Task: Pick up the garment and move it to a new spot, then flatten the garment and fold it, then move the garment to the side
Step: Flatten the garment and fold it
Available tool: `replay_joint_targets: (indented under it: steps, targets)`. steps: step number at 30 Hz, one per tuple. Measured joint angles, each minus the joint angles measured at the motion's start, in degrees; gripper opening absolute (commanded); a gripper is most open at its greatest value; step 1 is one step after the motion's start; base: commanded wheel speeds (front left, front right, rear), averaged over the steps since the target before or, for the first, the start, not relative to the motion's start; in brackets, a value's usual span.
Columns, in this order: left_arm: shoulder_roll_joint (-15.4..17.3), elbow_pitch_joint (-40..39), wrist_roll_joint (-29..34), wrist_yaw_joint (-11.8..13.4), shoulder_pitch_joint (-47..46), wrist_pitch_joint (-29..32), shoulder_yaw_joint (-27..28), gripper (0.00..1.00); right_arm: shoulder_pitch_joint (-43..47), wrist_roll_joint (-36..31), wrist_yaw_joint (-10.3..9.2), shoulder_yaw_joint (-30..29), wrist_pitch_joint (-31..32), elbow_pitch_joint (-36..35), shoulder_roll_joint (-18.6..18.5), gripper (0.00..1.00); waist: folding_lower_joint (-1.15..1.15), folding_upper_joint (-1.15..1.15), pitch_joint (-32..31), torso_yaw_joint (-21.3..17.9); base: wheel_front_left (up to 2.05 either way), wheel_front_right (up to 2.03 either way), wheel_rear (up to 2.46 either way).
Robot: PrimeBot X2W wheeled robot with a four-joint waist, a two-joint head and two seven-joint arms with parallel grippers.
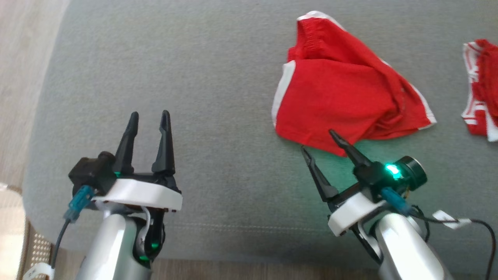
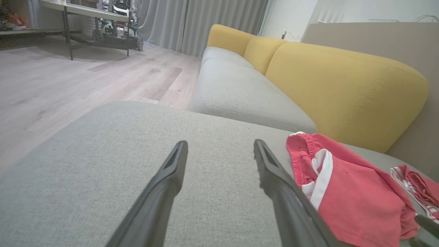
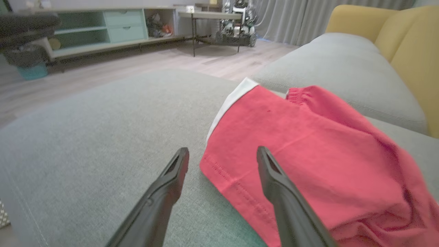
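A crumpled red garment [image 1: 342,97] with white trim lies on the grey cushion [image 1: 194,77], right of centre. Its near hem sits just past my right gripper [image 1: 318,140], which is open, one fingertip over the cloth's edge and nothing between the fingers. The right wrist view has the garment [image 3: 308,144] spread ahead and to the right of the open right gripper [image 3: 222,154]. My left gripper [image 1: 149,116] is open over bare cushion, well left of the garment. From the left wrist, the garment [image 2: 346,185] lies right of the open left gripper [image 2: 221,145].
A second red and white striped garment [image 1: 480,89] lies at the cushion's right edge. Yellow sofa backrests [image 2: 343,82] rise behind the seat. Wooden floor [image 2: 68,79] lies to the left, with a table and shelving [image 3: 103,31] farther off.
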Motion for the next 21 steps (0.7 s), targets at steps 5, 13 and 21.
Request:
replay_joint_targets:
  steps: [5,13,21]
  targets:
    - [-0.91,1.35,-0.01,-1.19,-0.01,0.00,0.94,1.00,-3.69,-2.86,0.00,-1.52,0.93,6.22,0.01,1.00,0.00,0.00,1.07,2.57,0.00,0.00,0.00]
    - [-1.07,1.55,-0.89,-1.55,-0.09,0.00,0.51,1.00,-7.28,-6.57,0.00,-4.65,1.49,13.02,-0.02,1.00,0.00,0.00,3.21,6.13,0.00,0.00,0.00]
    - [-1.21,1.55,-1.63,-0.64,-0.15,0.00,-0.70,1.00,-9.71,-7.43,0.00,-6.13,1.48,18.50,0.00,0.05,0.00,0.00,4.15,7.72,0.00,0.00,0.00]
